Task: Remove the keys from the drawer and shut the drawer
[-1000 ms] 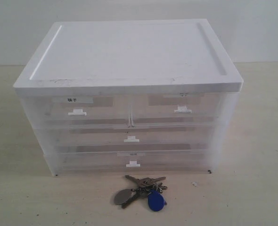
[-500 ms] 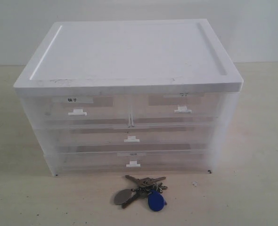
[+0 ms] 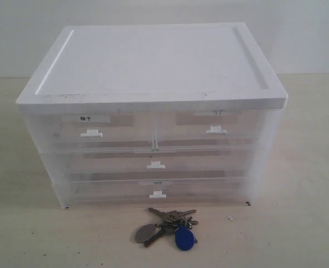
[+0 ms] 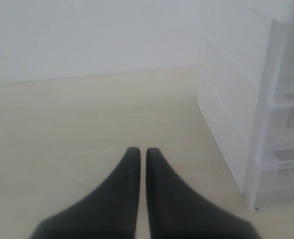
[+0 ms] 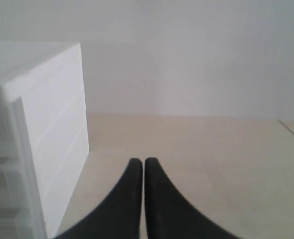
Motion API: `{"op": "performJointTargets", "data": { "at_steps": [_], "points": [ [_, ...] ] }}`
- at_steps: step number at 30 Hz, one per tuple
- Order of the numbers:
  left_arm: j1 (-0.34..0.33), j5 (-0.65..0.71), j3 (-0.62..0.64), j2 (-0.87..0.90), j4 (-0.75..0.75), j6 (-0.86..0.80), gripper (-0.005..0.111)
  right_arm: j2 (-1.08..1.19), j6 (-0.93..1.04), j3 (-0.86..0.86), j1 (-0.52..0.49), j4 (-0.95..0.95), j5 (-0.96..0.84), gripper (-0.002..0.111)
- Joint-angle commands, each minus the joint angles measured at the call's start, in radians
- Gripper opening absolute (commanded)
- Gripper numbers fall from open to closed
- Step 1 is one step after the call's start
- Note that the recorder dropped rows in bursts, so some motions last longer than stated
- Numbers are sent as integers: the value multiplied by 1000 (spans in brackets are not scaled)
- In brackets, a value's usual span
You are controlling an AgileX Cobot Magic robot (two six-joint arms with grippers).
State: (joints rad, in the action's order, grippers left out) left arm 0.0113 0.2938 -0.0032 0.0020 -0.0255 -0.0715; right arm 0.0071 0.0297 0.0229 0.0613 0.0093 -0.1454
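Drawer cabinet (image 3: 153, 89) fills the middle; table (image 3: 309, 223) open either side; keys (image 3: 167, 226) in front

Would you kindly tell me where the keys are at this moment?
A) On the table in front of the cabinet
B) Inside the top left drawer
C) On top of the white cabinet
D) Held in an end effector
A: the keys lie flat on the table, just in front of the cabinet, with no end effector near them in the exterior view.
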Motion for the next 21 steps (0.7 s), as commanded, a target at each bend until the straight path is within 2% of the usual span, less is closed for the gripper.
{"op": "performJointTargets", "data": {
  "at_steps": [1, 9, 21],
  "points": [
    [-4, 2, 3, -2, 5, -4, 5, -7, -2, -23, -7, -9, -13, 0],
    [-4, 2, 3, -2, 5, -4, 5, -7, -145, -23, -32, -137, -41, 0],
    [-4, 2, 3, -2, 5, -4, 5, -7, -70, -23, -32, -146, -157, 0]
  ]
}}
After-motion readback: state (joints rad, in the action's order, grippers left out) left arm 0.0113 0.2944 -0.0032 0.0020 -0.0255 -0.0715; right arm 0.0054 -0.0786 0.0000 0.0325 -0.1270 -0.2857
